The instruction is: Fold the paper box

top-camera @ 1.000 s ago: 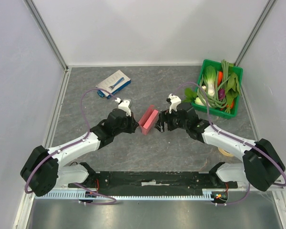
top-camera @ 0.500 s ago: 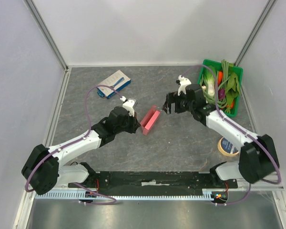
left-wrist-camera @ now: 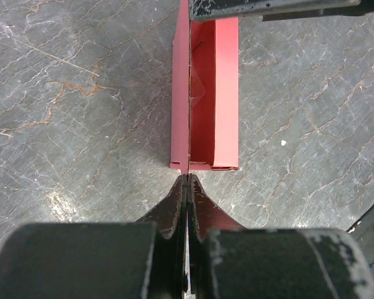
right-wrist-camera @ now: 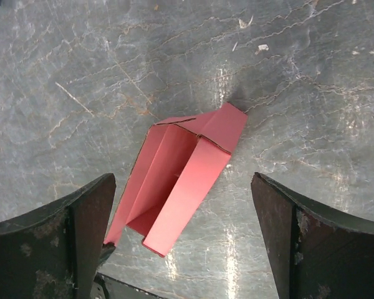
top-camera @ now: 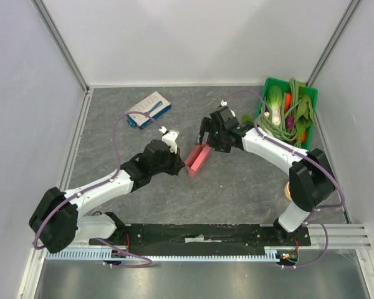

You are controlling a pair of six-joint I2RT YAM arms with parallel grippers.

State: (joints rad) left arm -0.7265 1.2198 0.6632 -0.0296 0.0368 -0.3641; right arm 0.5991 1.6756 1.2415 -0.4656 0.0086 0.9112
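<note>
Grey veined table (top-camera: 237,187) is seen beneath both arms, and the paper box (top-camera: 197,160) lies near its middle, raised into an open trough. The near end of one long wall is pinched by the left pincer (top-camera: 178,163), closed tight on the card. Over the far end the right pincer (top-camera: 209,142) is held wide open, gripping nothing. For the step in hand (judged to be the far end flap) the wall should be steadied while the open fingers are lowered squarely, so the thin card is creased along its score and not crushed.

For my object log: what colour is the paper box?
Plain pink-red, unmarked; the paper box shows best in the right wrist view.
</note>
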